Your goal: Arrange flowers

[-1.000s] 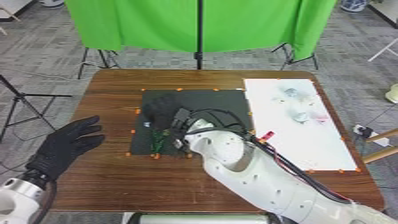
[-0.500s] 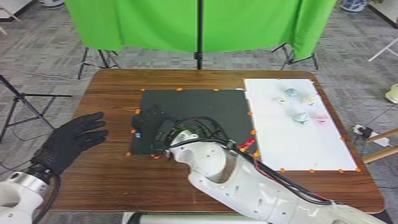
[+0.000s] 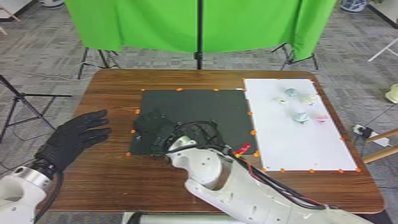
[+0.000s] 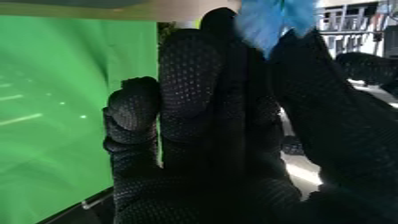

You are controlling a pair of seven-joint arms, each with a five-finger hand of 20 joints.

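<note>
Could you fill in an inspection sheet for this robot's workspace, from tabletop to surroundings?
Surface: brown wooden table with a black mat and, to its right, a white sheet, both edged with orange marks.
Job's things: blue flower between the right hand's thumb and fingertips; small pale flowers on the white sheet.
Clutter: small red piece beside the right arm; can't tell what it is.
Robot hands: left robot hand open, near the table's left edge; right robot hand over the mat, seemingly pinching the blue flower.
Cables: black cables along the right arm.
Surroundings: green curtain behind the table, black tripod at left.
</note>
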